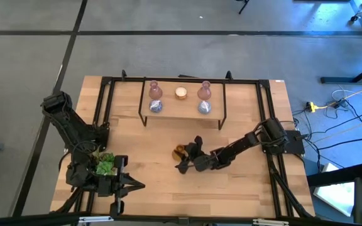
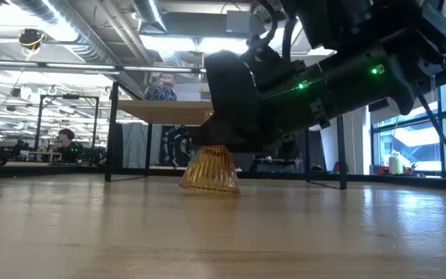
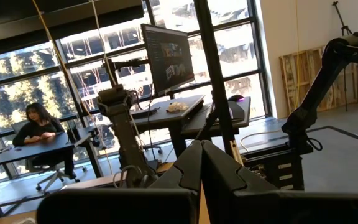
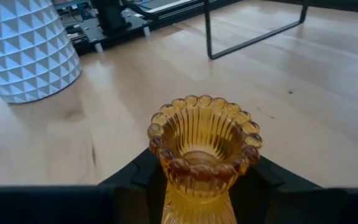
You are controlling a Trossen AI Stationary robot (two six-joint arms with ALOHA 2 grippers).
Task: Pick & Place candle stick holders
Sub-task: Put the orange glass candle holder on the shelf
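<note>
One amber holder between right jaws

Dark jointed arms (green indicator lights)

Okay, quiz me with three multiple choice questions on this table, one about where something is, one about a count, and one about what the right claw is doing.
1. Where is the cream holder?
A. on the small raised shelf, between the two pink holders
B. beside the plant
C. on the floor

2. How many holders stand on that shelf?
A. two
B. five
C. eight

3. What is the right claw doing?
A. hanging open far above the table
B. closed on the amber holder, low over the table
C. gripping the plant pot

Answers: 1 A, the high view shows it at the shelf's back, midway between the pink ones. 2 B, two pink, two silvery-blue and one cream. 3 B, the right wrist view shows the fingers against the holder's stem on both sides, and the low view shows its base down at the tabletop.
</note>
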